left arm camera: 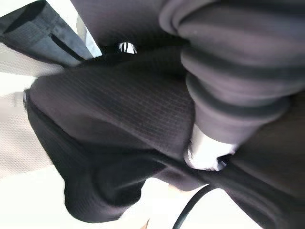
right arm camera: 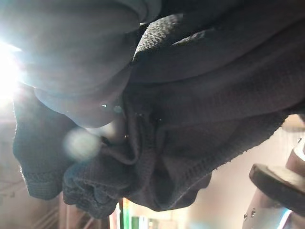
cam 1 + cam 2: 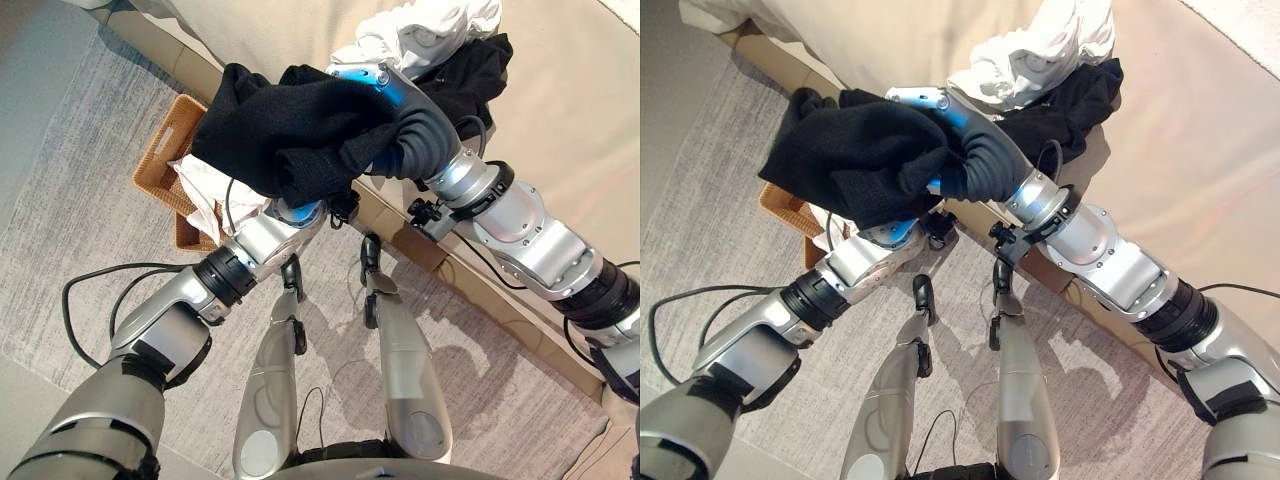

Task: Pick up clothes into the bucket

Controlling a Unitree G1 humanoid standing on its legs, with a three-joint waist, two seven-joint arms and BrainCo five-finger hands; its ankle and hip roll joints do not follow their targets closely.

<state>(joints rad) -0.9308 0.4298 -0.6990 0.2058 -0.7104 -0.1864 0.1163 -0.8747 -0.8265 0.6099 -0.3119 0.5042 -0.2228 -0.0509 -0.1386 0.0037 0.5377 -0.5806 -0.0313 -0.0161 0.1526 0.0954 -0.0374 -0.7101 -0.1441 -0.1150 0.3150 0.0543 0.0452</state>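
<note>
Both arms raised, the hands meeting at the middle

The right hand [image 3: 405, 125] reaches from the right side toward the left, its dark ribbed cover turned up and its fingers hidden. The left hand [image 3: 297, 212] rises from the near left, just under the right one, its fingers hidden too.

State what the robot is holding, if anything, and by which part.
A black garment, bunched between the left hand and right hand above the basket. The cloth hides the fingers, so the exact hold cannot be told.
</note>
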